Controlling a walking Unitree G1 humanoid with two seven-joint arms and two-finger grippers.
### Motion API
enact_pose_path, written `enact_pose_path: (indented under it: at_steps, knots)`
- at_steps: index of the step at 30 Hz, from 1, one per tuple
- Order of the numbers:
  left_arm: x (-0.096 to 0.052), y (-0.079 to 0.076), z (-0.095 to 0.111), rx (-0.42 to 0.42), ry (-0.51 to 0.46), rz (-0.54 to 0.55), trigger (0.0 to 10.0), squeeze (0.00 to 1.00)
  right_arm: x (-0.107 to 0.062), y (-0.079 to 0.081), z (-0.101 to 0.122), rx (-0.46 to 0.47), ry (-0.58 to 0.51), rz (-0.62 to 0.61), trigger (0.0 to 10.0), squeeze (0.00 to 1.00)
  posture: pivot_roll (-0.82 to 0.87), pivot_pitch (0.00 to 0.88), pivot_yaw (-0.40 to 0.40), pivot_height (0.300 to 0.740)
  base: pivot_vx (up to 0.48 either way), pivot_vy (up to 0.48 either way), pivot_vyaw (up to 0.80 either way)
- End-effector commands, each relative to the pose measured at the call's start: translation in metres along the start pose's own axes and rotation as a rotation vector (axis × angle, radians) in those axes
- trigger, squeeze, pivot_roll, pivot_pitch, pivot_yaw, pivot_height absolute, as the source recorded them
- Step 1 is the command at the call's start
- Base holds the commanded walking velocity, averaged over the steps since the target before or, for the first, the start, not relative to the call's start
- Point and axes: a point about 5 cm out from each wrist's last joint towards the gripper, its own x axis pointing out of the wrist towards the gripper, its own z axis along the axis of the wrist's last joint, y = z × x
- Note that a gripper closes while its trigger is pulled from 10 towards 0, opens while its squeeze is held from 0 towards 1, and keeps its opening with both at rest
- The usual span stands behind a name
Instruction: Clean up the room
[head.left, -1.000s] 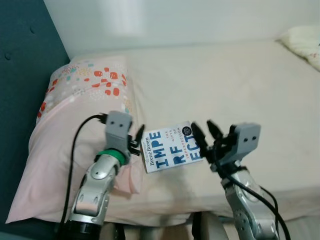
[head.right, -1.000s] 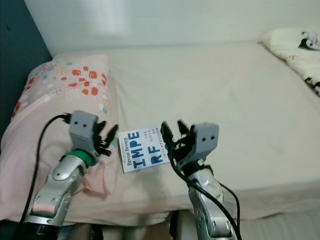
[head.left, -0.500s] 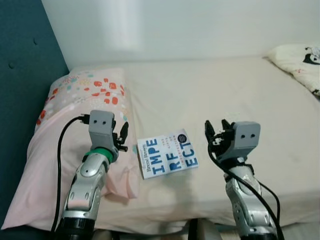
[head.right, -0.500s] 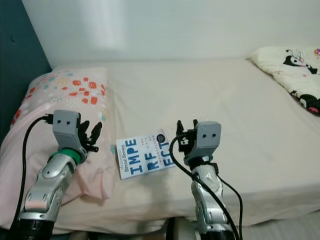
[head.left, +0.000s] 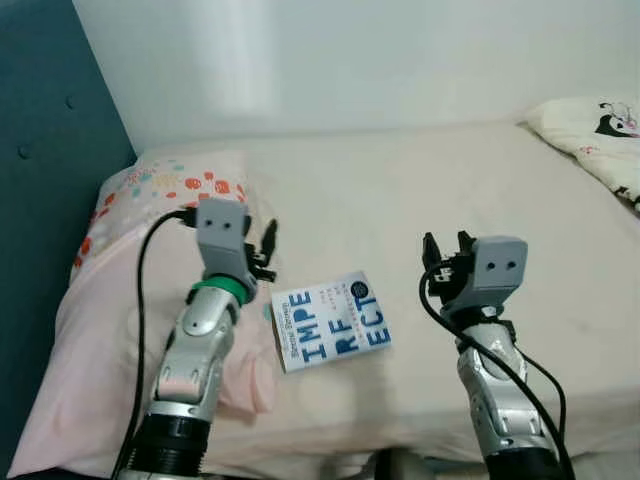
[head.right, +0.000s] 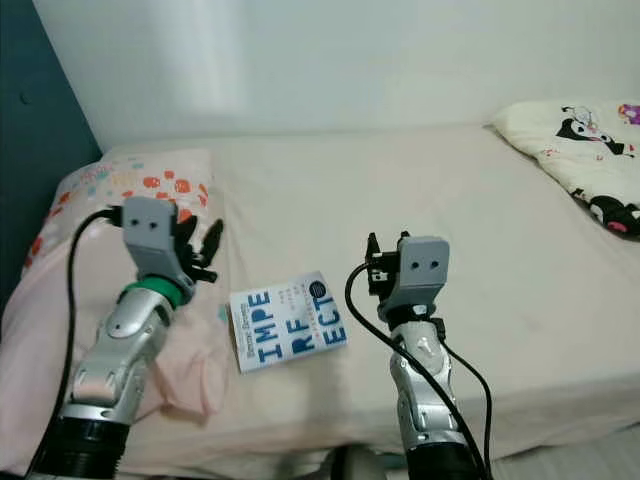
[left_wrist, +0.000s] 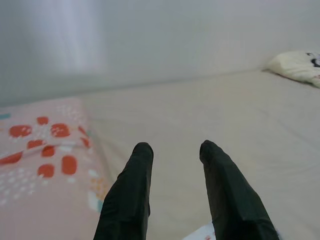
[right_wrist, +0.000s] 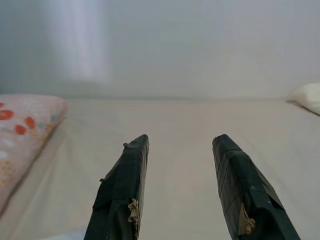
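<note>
Blue-and-white paperback book (head.left: 331, 321) lies flat on the cream bed sheet (head.left: 420, 190) just beside the pink spotted pillow (head.left: 120, 270), between both raised arms, left gripper (left_wrist: 172, 150) over the pillow edge and right gripper (right_wrist: 180, 145) right of the book, both with fingers apart, empty.

Glossy paper book cover (head.left: 331, 321), matt cloth bedsheet (head.left: 400, 190), soft printed cloth pillow (head.left: 150, 200)
</note>
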Motion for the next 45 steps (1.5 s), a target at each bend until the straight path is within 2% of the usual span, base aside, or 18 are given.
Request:
enact_pose_path:
  at_steps: [1, 8, 22, 36, 45]
  knots:
    - [0.000, 0.001, -0.004, 0.003, 0.011, 0.003, 10.0, 0.00, 0.001, 0.001, -0.002, -0.003, -0.007, -0.005, 10.0, 0.00, -0.13, 0.000, 0.055, 0.655, 0.000, 0.000, 0.00]
    - [0.000, -0.008, -0.005, 0.001, 0.003, -0.017, 10.0, 0.00, 0.001, 0.001, -0.005, -0.009, -0.007, -0.002, 10.0, 0.00, -0.13, 0.000, 0.051, 0.680, 0.000, 0.000, 0.00]
    - [-0.003, -0.010, -0.011, 0.012, 0.016, -0.027, 10.0, 0.00, 0.001, 0.005, -0.010, -0.004, -0.006, 0.011, 10.0, 0.00, -0.13, 0.000, 0.055, 0.740, 0.000, 0.000, 0.00]
    - [-0.007, -0.008, -0.018, 0.029, 0.027, -0.014, 10.0, 0.00, -0.003, 0.021, -0.013, 0.018, -0.023, 0.048, 10.0, 0.00, -0.13, 0.000, 0.061, 0.740, 0.000, 0.000, 0.00]
    - [-0.011, -0.005, -0.021, 0.042, 0.038, -0.013, 10.0, 0.00, -0.004, 0.024, -0.016, 0.026, -0.022, 0.056, 10.0, 0.00, -0.12, 0.000, 0.066, 0.740, 0.000, 0.000, 0.00]
